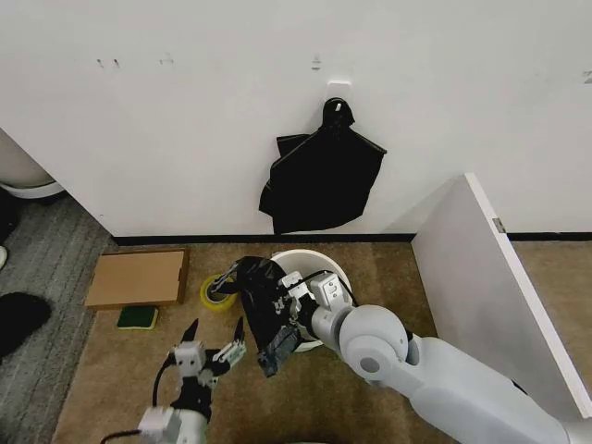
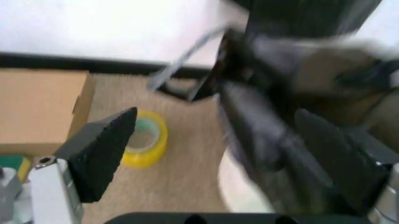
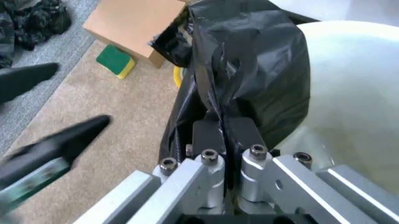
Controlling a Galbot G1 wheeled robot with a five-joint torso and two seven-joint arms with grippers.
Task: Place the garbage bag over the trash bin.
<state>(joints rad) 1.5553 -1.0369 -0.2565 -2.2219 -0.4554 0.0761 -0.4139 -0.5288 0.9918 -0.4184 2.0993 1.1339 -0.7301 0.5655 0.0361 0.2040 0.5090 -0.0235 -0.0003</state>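
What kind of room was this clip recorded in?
Probably an office or lab corner: carpet floor, a plain white wall with dark baseboard, and a white partition panel. A cardboard box and tape roll lie beside the trash bin.

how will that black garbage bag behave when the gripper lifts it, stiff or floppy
Likely floppy: the garbage bag hangs in wrinkled folds from the right gripper. Probably light, since a thin pinch holds it. Its glossy film may be slippery.

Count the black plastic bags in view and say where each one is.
At least 2. The garbage bag is pinched in the right gripper against the trash bin. A bigger black bag hangs on the wall behind. Crumpled black plastic on the grey carpet at the left may be another.
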